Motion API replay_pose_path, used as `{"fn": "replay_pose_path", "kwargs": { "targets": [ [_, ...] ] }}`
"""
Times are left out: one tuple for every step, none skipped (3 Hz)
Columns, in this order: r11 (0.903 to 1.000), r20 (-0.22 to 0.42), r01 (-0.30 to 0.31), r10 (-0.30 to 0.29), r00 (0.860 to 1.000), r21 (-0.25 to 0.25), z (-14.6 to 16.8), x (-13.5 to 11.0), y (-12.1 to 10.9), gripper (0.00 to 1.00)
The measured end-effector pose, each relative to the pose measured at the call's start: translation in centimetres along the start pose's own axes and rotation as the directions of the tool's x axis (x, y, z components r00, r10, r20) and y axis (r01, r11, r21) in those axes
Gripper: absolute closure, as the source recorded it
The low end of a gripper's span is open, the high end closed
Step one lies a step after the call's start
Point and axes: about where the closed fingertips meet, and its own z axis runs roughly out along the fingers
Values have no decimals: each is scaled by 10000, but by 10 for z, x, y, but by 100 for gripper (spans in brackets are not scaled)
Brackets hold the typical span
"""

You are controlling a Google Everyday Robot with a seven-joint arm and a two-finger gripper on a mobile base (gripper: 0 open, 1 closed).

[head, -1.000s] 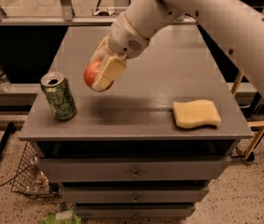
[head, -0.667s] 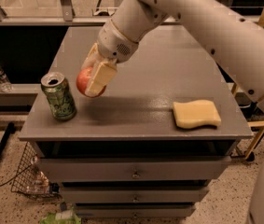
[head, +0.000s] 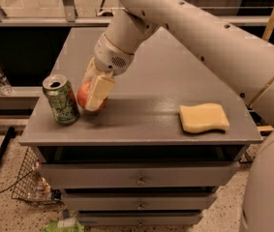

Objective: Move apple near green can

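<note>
camera view: the big white arm (head: 185, 33) is reaching in from the upper right and bending down over the front left part of the grey surface (head: 156, 81). at its end the gripper (head: 93, 94) is sitting low, right over the surface, and it is pinching the apple (head: 83, 96). one pale finger (head: 99, 91) is lying across the apple's near side, and the other is tucked behind the fruit, so only a sliver of it is showing. the apple is showing red with a lighter patch, and it is sitting just beside the green can (head: 61, 100), on the can's right, with only a thin gap between the two; i cannot tell whether they are touching. whether the apple is resting on the surface or hanging just above it, i cannot tell either, though a dark shadow is lying right under it.

the green can is standing upright near the front left corner of the surface, its silver top and dark opening facing up. well apart from it, toward the front right, a yellow sponge (head: 203, 118) with wavy edges is lying flat. under the surface, drawers (head: 141, 180) with small knobs are facing me. off to the left, a clear bottle (head: 0, 79) is standing on a low ledge, and a wire basket (head: 30, 187) is sitting on the speckled floor.
</note>
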Motion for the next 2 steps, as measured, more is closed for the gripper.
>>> {"fn": "replay_pose_path", "kwargs": {
  "targets": [
    [9996,-167,-239,237,9996,-121,12,11,1,100],
    [9997,-156,-214,212,9997,-140,14,10,1,83]
  ]
}}
